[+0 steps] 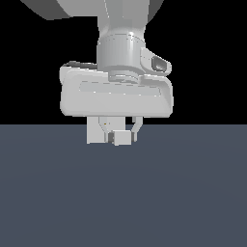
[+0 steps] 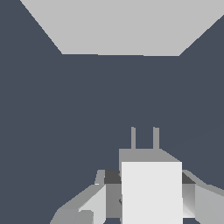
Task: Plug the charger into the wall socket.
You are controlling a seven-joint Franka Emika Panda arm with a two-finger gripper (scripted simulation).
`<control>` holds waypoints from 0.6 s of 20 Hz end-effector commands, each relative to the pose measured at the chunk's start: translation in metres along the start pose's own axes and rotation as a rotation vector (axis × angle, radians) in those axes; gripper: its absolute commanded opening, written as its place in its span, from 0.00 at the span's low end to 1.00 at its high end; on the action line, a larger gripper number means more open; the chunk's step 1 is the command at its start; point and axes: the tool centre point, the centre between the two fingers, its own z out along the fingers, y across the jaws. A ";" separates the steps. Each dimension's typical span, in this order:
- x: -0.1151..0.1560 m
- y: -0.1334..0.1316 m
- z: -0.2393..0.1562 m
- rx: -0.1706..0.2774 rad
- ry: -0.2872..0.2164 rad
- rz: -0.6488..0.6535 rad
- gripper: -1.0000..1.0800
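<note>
My gripper [image 1: 121, 139] is shut on the charger [image 1: 122, 138], a small white block held low over the dark floor. In the wrist view the charger [image 2: 151, 192] sits between my fingers [image 2: 97, 199], and its two prongs [image 2: 133, 138] point toward the wall socket [image 2: 122, 26], a flat pale panel some way ahead. A gap of floor lies between prongs and panel. In the exterior view the wall socket [image 1: 95, 131] stands behind my hand, toward the exterior view's left. It is mostly hidden, with a tiny yellowish dot showing.
The dark grey-blue floor [image 1: 123, 193] spreads all around. The arm's wide white hand body [image 1: 116, 96] fills the upper middle of the exterior view and covers the top of the socket.
</note>
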 end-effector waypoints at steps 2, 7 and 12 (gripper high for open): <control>0.014 -0.008 -0.014 -0.001 -0.001 0.011 0.00; 0.026 -0.014 -0.023 -0.001 -0.001 0.018 0.00; 0.028 -0.014 -0.024 -0.001 -0.001 0.019 0.00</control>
